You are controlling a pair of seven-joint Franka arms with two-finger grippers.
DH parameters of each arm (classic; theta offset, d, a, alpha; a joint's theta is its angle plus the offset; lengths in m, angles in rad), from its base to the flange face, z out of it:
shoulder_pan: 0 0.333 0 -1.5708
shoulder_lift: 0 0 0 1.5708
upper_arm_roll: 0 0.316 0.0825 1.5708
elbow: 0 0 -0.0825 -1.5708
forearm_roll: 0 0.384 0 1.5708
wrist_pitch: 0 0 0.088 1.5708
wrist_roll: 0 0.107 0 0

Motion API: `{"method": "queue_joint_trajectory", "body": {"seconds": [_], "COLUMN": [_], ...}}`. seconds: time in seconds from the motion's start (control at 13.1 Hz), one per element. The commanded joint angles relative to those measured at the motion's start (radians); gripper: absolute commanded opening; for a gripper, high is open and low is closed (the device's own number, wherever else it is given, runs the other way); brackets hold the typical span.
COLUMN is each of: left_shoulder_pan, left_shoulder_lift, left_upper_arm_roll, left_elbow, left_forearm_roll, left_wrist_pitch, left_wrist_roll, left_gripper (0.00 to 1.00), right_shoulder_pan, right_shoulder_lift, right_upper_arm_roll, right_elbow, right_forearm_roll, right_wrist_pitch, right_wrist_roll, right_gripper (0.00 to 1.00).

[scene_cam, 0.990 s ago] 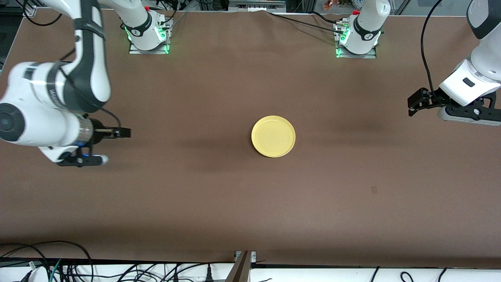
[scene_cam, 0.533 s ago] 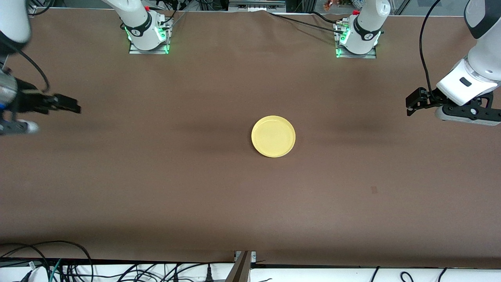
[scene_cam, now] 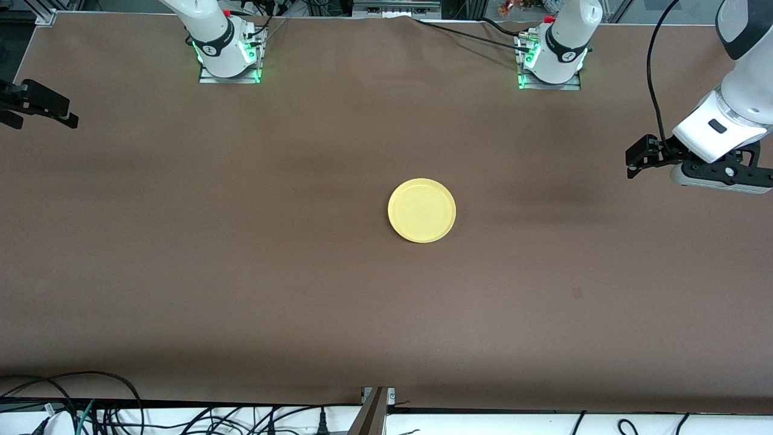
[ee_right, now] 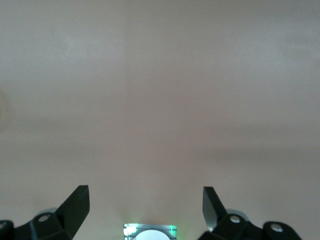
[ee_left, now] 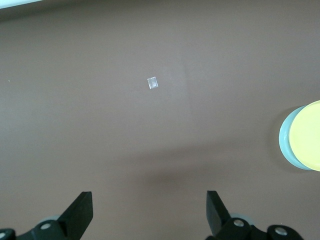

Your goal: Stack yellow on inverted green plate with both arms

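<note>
The yellow plate [scene_cam: 421, 210] lies rim up in the middle of the table. In the left wrist view the yellow plate [ee_left: 307, 135] rests on the pale green plate [ee_left: 285, 142], of which only a thin edge shows. In the front view the green plate is hidden under it. My left gripper [scene_cam: 637, 163] is open and empty, above the table at the left arm's end, well apart from the plates; its jaws [ee_left: 149, 200] are wide. My right gripper [scene_cam: 42, 112] is open and empty at the right arm's end of the table; its jaws [ee_right: 145, 192] are wide.
The brown table cloth [scene_cam: 241, 290] carries a small white scrap [ee_left: 153, 83], which shows as a faint mark [scene_cam: 577, 293] nearer the front camera. The arm bases [scene_cam: 228, 54] [scene_cam: 552, 60] stand along the table edge farthest from the camera. Cables [scene_cam: 72, 405] lie past the near edge.
My right arm has swung away from the plates to its end of the table and mostly out of the front view. My left gripper has barely moved. The plates have not moved.
</note>
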Motion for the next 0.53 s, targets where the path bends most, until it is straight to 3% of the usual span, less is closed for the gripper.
{"method": "queue_joint_trajectory", "body": {"seconds": [0.0,0.15,0.46], "left_shoulder_pan": [-0.005,-0.005,-0.006], "left_shoulder_lift": [0.011,0.011,0.009], "left_upper_arm_roll": [-0.002,-0.002,-0.009], "left_elbow": [0.031,0.031,0.031], "left_forearm_roll": [0.022,0.022,0.022], "left_wrist_pitch": [-0.024,-0.024,-0.024], "left_wrist_roll": [0.017,0.019,0.019], "left_gripper": [1.0,1.0,1.0], "right_shoulder_pan": [-0.042,-0.066,-0.065], "right_shoulder_lift": [-0.014,-0.024,-0.018], "right_upper_arm_roll": [0.06,0.121,0.123], "right_elbow": [-0.03,-0.029,-0.026], "right_forearm_roll": [-0.025,-0.053,-0.054], "right_wrist_pitch": [-0.007,-0.028,-0.036], "right_wrist_roll": [0.002,0.009,0.034], "right_gripper": [1.0,1.0,1.0]}}
